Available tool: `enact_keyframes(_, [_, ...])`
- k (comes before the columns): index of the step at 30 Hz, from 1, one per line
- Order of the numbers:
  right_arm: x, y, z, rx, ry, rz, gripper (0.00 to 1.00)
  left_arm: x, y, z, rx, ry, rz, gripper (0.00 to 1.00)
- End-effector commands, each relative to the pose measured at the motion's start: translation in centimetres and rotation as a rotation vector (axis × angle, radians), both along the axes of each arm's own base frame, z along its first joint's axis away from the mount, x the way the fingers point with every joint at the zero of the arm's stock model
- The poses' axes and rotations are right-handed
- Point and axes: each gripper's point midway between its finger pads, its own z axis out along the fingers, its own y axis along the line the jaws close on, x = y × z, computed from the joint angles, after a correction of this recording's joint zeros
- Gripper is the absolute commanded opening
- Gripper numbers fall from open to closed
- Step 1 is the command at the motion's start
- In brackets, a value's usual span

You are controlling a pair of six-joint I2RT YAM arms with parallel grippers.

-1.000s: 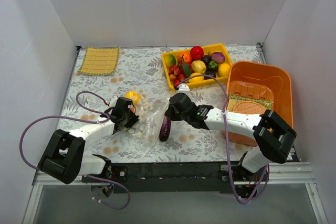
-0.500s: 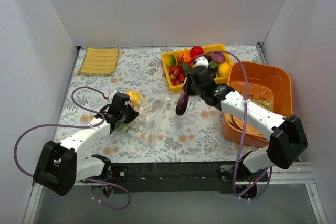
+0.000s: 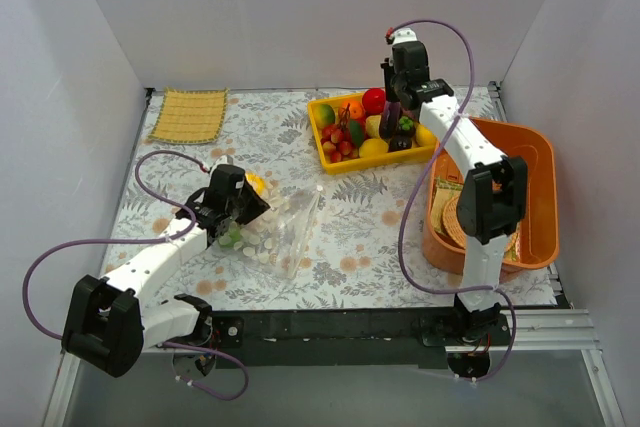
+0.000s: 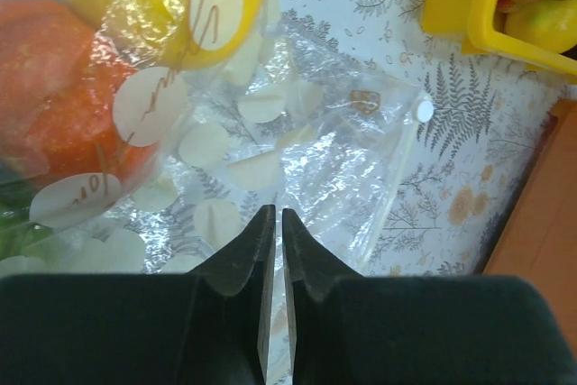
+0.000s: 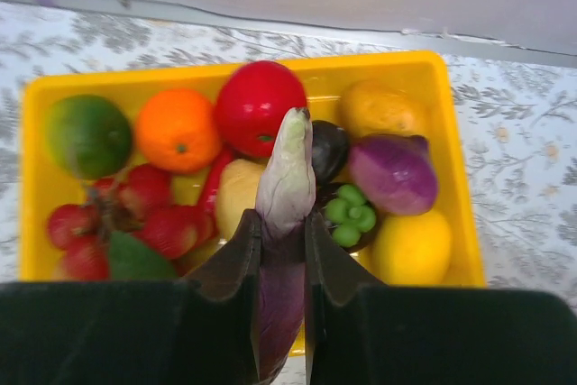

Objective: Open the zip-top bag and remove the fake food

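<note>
Table (image 3: 370, 197): floral print, white walls (image 3: 300, 17).
Left gripper (image 4: 278, 214): empty, above zip-top bag (image 4: 334, 160).
Right gripper (image 5: 282, 218): clamps eggplant (image 5: 287, 169) above tray (image 5: 32, 178).

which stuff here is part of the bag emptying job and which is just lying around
Part of the job:
zip-top bag, lying below the left fingers
fake food inside it
purple eggplant, held by the right fingers
yellow tray of fruit below the eggplant

Just lying about:
woven yellow mat
orange bin
</note>
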Motion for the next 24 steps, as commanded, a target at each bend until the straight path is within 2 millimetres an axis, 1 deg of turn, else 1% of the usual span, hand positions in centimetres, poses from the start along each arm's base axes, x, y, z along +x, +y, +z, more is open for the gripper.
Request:
enact_keyframes(1, [3.2, -1.1, -1.2, -0.218, 0.011, 0.026, 0.01, 0.7, -1.0, 2.8, -0.012, -0.048, -0.074, 0.09])
enact_keyframes(2, [3.7, -1.6, -2.1, -0.253, 0.025, 0.017, 0.01, 1.1, -1.2, 3.4, -0.014, -0.058, -0.076, 0.1])
enact_keyframes(3, [4.2, -2.4, -2.6, -0.31, 0.032, 0.002, 0.01, 0.9, -1.7, 3.7, -0.036, -0.054, -0.105, 0.11])
enact_keyframes(4, [5.2, -2.5, -3.4, -0.327, 0.042, 0.003, 0.01, 0.9, -2.0, 3.8, -0.041, -0.055, -0.113, 0.11])
enact_keyframes(5, [5.3, -2.7, -4.1, -0.343, 0.062, 0.009, 0.01, 1.1, -2.2, 4.0, -0.044, -0.054, -0.123, 0.12])
enact_keyframes(6, [5.7, -3.0, -4.4, -0.359, 0.065, 0.005, 0.01, 1.2, -2.2, 4.2, -0.043, -0.054, -0.126, 0.12])
enact_keyframes(7, [5.9, -3.1, -5.2, -0.37, 0.078, 0.004, 0.01, 1.3, -2.2, 4.2, -0.037, -0.054, -0.129, 0.12])
enact_keyframes(9, [6.2, -3.6, -5.8, -0.375, 0.085, -0.006, 0.06, 1.6, -2.4, 4.4, -0.027, -0.053, -0.137, 0.13])
enact_keyframes(10, [6.2, -3.6, -6.1, -0.372, 0.088, -0.006, 0.11, 1.8, -2.4, 4.5, -0.024, -0.054, -0.138, 0.14])
enact_keyframes(11, [6.0, -3.5, -6.5, -0.371, 0.094, -0.001, 0.21, 1.8, -2.4, 4.4, -0.018, -0.05, -0.142, 0.15])
enact_keyframes(12, [6.2, -3.6, -6.5, -0.367, 0.091, 0.0, 0.26, 2.1, -2.4, 4.6, -0.016, -0.056, -0.139, 0.16])
enact_keyframes(13, [6.1, -3.5, -6.6, -0.363, 0.089, 0.001, 0.32, 2.1, -2.4, 4.6, -0.015, -0.056, -0.14, 0.17])
enact_keyframes(14, [6.1, -3.5, -6.5, -0.36, 0.088, 0.003, 0.44, 2.2, -2.4, 4.8, -0.017, -0.062, -0.14, 0.2])
enact_keyframes(15, [6.1, -3.5, -6.6, -0.36, 0.089, 0.003, 0.49, 2.2, -2.5, 4.7, -0.017, -0.061, -0.144, 0.21])
enact_keyframes(16, [6.1, -3.5, -6.5, -0.356, 0.09, 0.001, 0.6, 2.2, -2.5, 4.6, -0.014, -0.058, -0.144, 0.23])
enact_keyframes(18, [5.9, -3.3, -6.2, -0.341, 0.092, 0.006, 0.68, 2.1, -2.7, 4.2, -0.013, -0.051, -0.161, 0.31])
enact_keyframes(19, [5.7, -3.3, -5.7, -0.333, 0.088, 0.006, 0.73, 2.0, -2.7, 4.1, -0.009, -0.05, -0.172, 0.34])
enact_keyframes(21, [5.4, -2.9, -4.7, -0.299, 0.081, 0.0, 0.75, 1.8, -2.8, 3.7, -0.008, -0.041, -0.185, 0.41])
enact_keyframes(22, [4.8, -3.0, -3.8, -0.285, 0.087, -0.001, 0.76, 1.6, -2.9, 3.3, -0.007, -0.031, -0.199, 0.43])
enact_keyframes(24, [3.9, -1.8, -2.4, -0.217, 0.086, 0.003, 0.75, 1.2, -3.1, 2.7, 0.006, -0.02, -0.216, 0.47])
